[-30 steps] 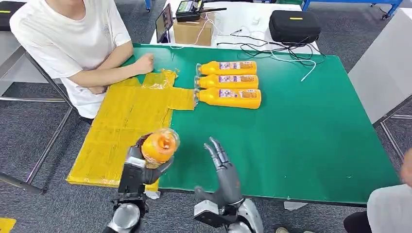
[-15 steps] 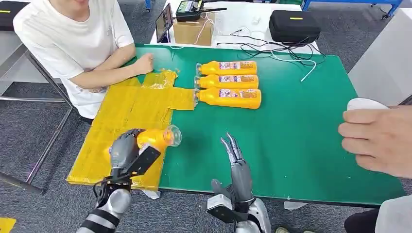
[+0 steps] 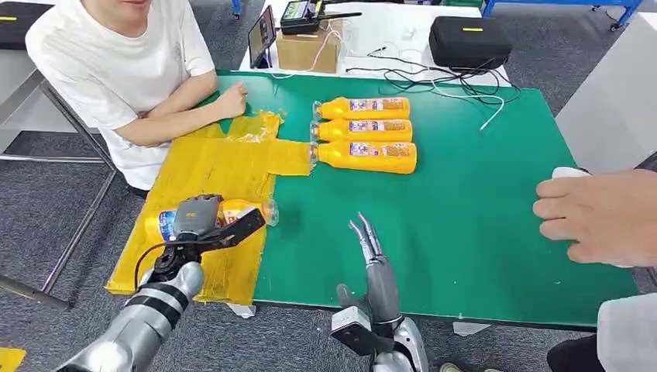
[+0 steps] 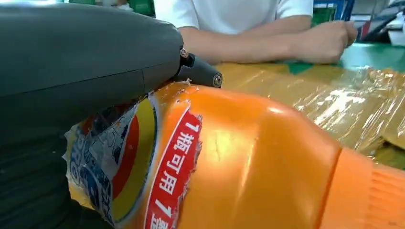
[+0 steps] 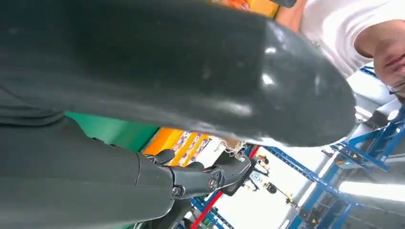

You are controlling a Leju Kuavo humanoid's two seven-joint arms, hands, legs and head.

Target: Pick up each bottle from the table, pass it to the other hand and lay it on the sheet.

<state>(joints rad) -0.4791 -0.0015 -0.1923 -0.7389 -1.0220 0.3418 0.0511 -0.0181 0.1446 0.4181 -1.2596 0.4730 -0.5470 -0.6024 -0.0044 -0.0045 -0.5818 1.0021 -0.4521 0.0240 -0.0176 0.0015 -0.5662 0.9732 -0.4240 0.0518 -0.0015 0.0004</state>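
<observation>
My left hand (image 3: 203,225) grips an orange bottle (image 3: 232,212) that lies on its side low over the near part of the yellow sheet (image 3: 194,182), cap end toward the green table. The left wrist view shows the same bottle (image 4: 248,162) close up with its torn label, under my left hand (image 4: 71,67). My right hand (image 3: 370,256) stands upright at the table's near edge, fingers straight and apart, holding nothing; the right wrist view shows this right hand (image 5: 191,179) close up and empty. Three more orange bottles (image 3: 364,132) lie side by side at the far middle of the table.
A person in a white shirt (image 3: 116,62) sits at the far left, a hand (image 3: 230,101) resting by the sheet's far end. Another person's hand (image 3: 596,217) reaches in over the table's right edge. A box (image 3: 307,48), cables and a black case (image 3: 469,40) stand behind the table.
My left hand has carried the bottle lower and leftward, turning it onto its side over the sheet. My right hand has stayed by the near edge. A person's hand came in from the right.
</observation>
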